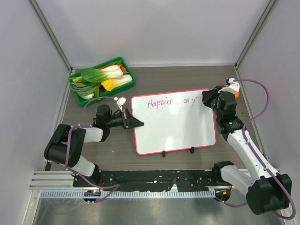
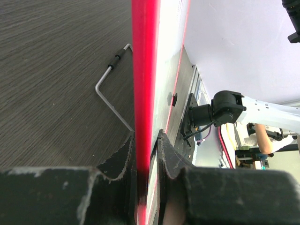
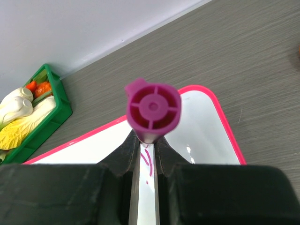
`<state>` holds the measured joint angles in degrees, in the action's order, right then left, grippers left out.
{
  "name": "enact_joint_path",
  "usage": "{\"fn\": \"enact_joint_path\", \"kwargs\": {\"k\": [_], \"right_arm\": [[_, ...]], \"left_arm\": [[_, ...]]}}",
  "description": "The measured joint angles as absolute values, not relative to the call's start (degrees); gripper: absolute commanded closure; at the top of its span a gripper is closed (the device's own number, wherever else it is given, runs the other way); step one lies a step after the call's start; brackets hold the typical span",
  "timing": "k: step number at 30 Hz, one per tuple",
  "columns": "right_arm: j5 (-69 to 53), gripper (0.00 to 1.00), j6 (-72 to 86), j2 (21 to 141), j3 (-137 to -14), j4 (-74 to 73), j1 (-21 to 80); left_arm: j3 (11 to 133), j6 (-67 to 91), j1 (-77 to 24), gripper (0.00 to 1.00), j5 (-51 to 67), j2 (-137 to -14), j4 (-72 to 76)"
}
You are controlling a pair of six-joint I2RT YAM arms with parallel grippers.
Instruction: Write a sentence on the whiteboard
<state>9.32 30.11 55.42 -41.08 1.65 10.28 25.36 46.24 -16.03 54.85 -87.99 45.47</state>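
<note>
Partly legible, sentence [image 1: 171,102] "Happine all y", whiteboard [image 1: 176,133], purple marker [image 3: 152,110]

Enclosed cell: dark wood-grain bench [image 1: 187,77], white panels on three sides.
Back wall [image 1: 154,28], left wall [image 1: 23,70] and right wall [image 1: 281,51] are plain matte white, joined at the back corners by the left post [image 1: 49,30] and right post [image 1: 255,30], both slanted aluminium. Light is even and diffuse. Near edge: aluminium rail [image 1: 56,178], speckled black strip [image 1: 159,180], white slotted duct [image 1: 140,193], then brushed metal sheet [image 1: 140,211].
</note>
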Motion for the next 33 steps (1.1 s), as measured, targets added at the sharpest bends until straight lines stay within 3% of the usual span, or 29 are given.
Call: {"fn": "enact_joint_path", "kwargs": {"k": [33], "right_arm": [[7.51, 0.99, 29.15, 54.43, -37.23, 1.65, 10.26]], "left_arm": [[25.36, 46.28, -16.03, 1.00, 54.78, -87.99, 45.34]]}}
